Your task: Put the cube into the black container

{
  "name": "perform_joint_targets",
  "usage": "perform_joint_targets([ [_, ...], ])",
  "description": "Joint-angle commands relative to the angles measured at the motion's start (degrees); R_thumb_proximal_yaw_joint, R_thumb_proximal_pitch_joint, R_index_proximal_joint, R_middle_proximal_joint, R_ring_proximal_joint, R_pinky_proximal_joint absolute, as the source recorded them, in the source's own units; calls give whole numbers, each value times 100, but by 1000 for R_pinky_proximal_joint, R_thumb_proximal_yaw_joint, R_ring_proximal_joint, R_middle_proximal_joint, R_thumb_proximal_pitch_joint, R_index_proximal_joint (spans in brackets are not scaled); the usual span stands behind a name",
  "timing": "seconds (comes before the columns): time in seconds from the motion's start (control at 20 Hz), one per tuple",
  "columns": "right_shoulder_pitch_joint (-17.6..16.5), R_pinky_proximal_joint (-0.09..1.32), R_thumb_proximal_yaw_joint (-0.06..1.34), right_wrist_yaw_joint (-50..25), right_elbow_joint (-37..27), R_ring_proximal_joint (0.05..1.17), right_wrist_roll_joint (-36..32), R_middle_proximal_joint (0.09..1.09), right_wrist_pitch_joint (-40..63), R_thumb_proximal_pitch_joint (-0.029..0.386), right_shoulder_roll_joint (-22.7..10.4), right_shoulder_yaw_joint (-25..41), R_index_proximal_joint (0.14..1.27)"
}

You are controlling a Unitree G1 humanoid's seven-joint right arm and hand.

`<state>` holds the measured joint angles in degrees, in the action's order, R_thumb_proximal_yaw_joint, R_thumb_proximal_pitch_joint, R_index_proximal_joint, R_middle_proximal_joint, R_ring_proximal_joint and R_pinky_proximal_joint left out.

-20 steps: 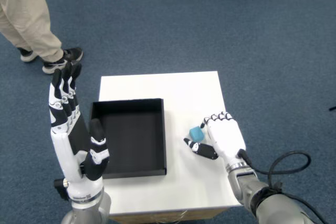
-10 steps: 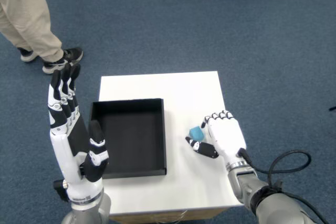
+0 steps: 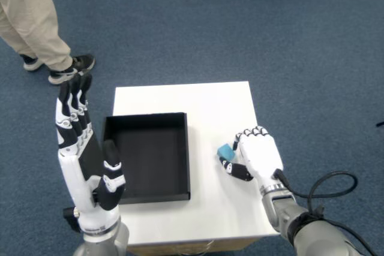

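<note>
The small blue cube (image 3: 225,150) rests on the white table (image 3: 192,97), just right of the black container (image 3: 187,160), which is open and holds nothing. My right hand (image 3: 258,155) lies against the cube's right side with its fingers (image 3: 247,133) curled over. The thumb (image 3: 235,171) presses at the cube's lower edge, so the cube sits pinched between thumb and index finger. The side of the cube under the fingers is hidden.
My left hand (image 3: 84,154) is raised upright with its fingers together, at the container's left side. A person's legs (image 3: 30,16) and shoe (image 3: 71,69) stand on the blue carpet beyond the table's far left corner. A black cable (image 3: 327,187) loops by my right forearm.
The right thumb has drawn in toward the cube and the hand has shifted slightly right. The cube and the left hand have barely moved.
</note>
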<state>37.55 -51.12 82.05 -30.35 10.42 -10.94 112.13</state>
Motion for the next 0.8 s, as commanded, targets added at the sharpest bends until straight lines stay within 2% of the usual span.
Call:
perform_joint_targets([
  [0.05,260,265,1062,-302,97,367,-137,481,70,100,-107,-73,1063],
  [0.7,248,242,1120,-602,102,357,-106,496,267,125,-64,-49,1071],
  [0.75,249,242,1115,-606,103,357,-102,497,272,126,-68,-44,1054],
  [0.8,240,250,969,-569,103,364,-107,500,262,113,-79,-45,861],
])
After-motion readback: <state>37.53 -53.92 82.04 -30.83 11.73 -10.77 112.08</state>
